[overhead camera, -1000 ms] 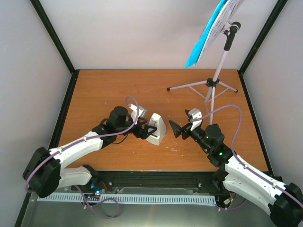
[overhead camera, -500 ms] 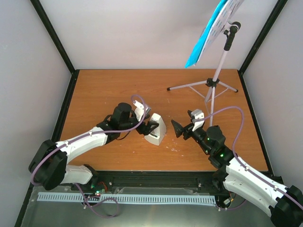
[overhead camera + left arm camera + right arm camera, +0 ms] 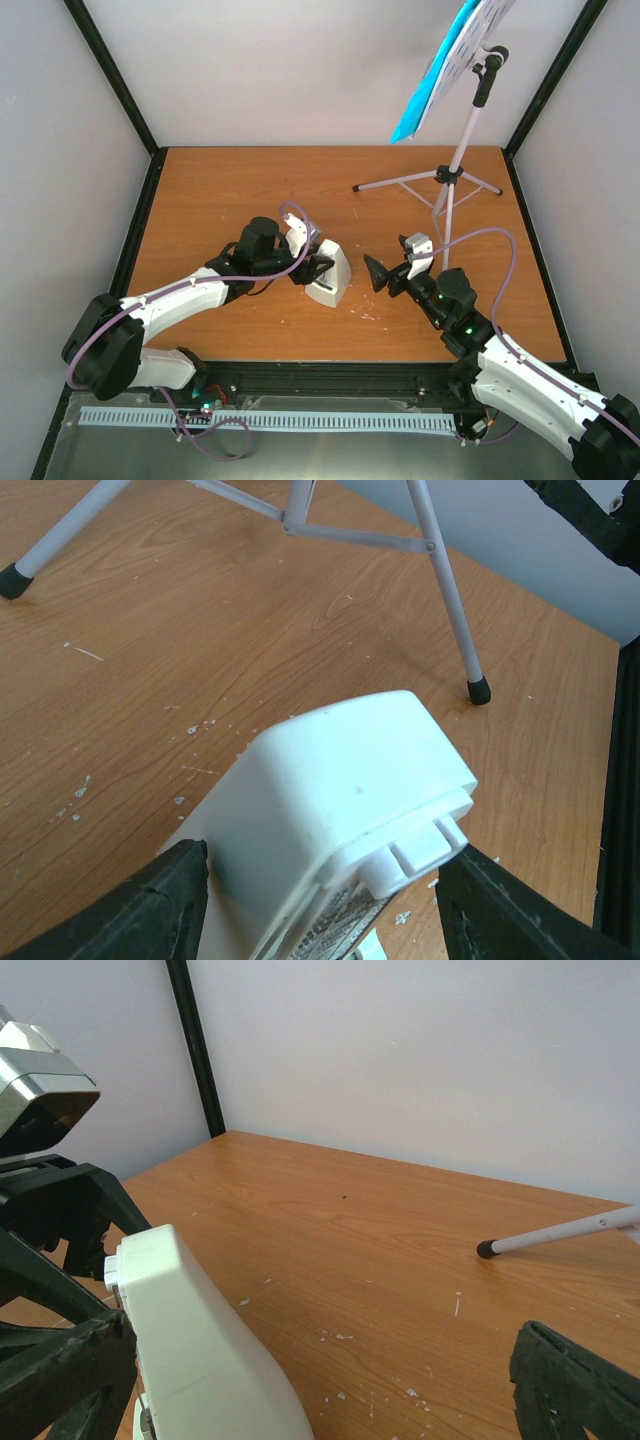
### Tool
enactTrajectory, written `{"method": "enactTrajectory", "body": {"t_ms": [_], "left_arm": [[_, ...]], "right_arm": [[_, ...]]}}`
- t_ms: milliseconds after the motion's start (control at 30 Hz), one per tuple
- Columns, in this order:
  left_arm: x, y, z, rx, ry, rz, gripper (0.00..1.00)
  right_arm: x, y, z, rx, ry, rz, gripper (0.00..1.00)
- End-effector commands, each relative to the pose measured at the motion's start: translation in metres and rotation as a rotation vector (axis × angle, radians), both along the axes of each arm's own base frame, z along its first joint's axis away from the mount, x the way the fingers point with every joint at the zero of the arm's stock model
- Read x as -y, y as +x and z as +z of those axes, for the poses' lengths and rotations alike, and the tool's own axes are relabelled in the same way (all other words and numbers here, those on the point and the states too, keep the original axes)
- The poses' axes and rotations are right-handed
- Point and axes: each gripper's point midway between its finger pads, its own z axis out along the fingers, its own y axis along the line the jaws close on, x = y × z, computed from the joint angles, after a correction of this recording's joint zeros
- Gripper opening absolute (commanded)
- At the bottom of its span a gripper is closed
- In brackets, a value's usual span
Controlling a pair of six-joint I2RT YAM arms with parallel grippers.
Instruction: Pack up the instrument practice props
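Observation:
The white pyramid-shaped metronome (image 3: pixel 331 274) stands mid-table. My left gripper (image 3: pixel 314 268) has a finger on each side of it; in the left wrist view the metronome (image 3: pixel 340 770) is in the gap of the left gripper (image 3: pixel 322 890), between the part-open black fingers (image 3: pixel 150 910). My right gripper (image 3: pixel 378 272) is open and empty just right of the metronome (image 3: pixel 200 1360). The white perforated music stand (image 3: pixel 462 150) stands at the back right on thin tripod legs (image 3: pixel 445 590), holding bright blue and white sheet-music pages (image 3: pixel 425 100).
Black frame posts (image 3: pixel 115 75) and pale walls enclose the wooden table (image 3: pixel 220 190). One stand leg tip (image 3: pixel 487 1249) rests on the table ahead of my right gripper. White flecks litter the wood near the metronome.
My left gripper moved right from beside the metronome to around it and closed partway. The right arm has shifted only slightly.

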Motion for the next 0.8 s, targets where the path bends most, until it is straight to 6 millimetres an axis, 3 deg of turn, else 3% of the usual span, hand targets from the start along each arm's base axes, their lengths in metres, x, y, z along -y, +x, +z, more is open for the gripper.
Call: {"method": "enactTrajectory", "body": {"t_ms": [0, 300, 767], "left_arm": [[0.0095, -0.0024, 0.0179, 0.058, -0.034, -0.054, 0.62], [0.0095, -0.0043, 0.0166, 0.061, -0.028, -0.065, 0.69], [0.0077, -0.0082, 0.0107, 0.067, -0.014, -0.082, 0.55]], "right_arm": [[0.0047, 0.0015, 0.0036, 0.014, 0.018, -0.022, 1.0], [0.0046, 0.0008, 0.0038, 0.017, 0.017, -0.019, 1.0], [0.0047, 0.0008, 0.0028, 0.016, 0.013, -0.019, 1.0]]}}
